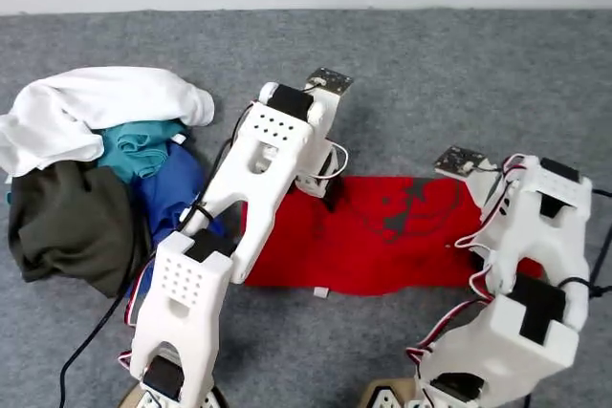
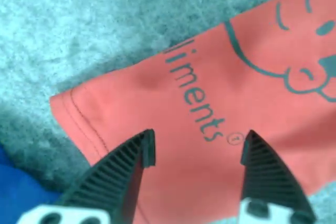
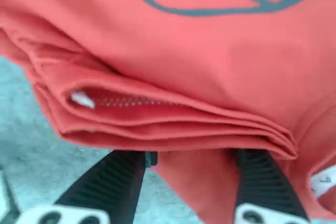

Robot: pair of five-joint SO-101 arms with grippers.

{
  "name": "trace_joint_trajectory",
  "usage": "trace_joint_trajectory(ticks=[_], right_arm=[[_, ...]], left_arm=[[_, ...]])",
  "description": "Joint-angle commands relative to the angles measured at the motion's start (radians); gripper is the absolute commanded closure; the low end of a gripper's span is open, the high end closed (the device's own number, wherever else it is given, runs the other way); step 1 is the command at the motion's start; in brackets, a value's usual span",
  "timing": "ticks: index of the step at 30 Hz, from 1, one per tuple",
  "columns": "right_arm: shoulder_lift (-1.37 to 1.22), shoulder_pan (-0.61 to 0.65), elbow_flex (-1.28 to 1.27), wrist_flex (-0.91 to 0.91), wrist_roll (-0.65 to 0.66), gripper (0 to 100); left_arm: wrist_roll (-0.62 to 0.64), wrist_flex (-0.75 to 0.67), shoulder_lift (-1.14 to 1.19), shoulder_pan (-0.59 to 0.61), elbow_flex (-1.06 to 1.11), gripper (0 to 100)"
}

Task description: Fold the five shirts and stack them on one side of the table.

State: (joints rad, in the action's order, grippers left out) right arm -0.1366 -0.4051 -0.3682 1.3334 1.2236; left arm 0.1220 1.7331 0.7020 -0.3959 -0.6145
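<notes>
A grey, felt-like table (image 1: 449, 74) lies under everything. The red shirt (image 1: 382, 236) rests flat in the middle between my two arms, its long axis running side to side and its dark grey print facing up. It is folded into a band (at the right arm's end I see several stacked layers and a seam). My left gripper (image 2: 199, 140) hangs spread over the shirt's other end, near a corner. My right gripper (image 3: 191, 158) is spread too, at the layered edge. Heaped at the table's left are a white shirt (image 1: 96, 107), teal shirt (image 1: 143, 145), blue shirt (image 1: 177, 193) and dark olive shirt (image 1: 67, 222).
</notes>
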Motion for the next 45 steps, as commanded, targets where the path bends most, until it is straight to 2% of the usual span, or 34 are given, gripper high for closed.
trace_joint_trajectory(ticks=[1, 9, 14, 20, 27, 30, 43, 45], right_arm=[[0.111, 0.033, 0.031, 0.084, -0.037, 74.5], [0.286, 0.108, -0.038, 0.185, -0.084, 74.5], [0.289, 0.142, -0.16, 0.002, -0.146, 74.5], [0.289, 0.271, -0.244, -0.236, -0.298, 74.6], [0.286, 0.406, -0.267, -0.303, -0.347, 74.6], [0.298, 0.397, -0.269, -0.292, -0.35, 74.6], [0.521, 0.176, -0.229, -0.064, -0.356, 74.6], [0.536, 0.148, -0.247, -0.062, -0.405, 74.6]], left_arm=[[-0.005, 0.023, -0.008, -0.011, 0.005, 73], [-0.005, 0.023, -0.008, -0.011, 0.038, 73], [-0.005, 0.023, -0.008, -0.011, 0.038, 73], [-0.005, 0.023, -0.008, -0.011, 0.039, 73], [-0.005, 0.023, -0.008, -0.011, 0.041, 73], [-0.005, 0.023, -0.008, -0.011, 0.041, 73], [-0.005, 0.023, -0.018, 0.006, 0.033, 73], [-0.005, 0.023, -0.029, 0.023, 0.035, 73]])
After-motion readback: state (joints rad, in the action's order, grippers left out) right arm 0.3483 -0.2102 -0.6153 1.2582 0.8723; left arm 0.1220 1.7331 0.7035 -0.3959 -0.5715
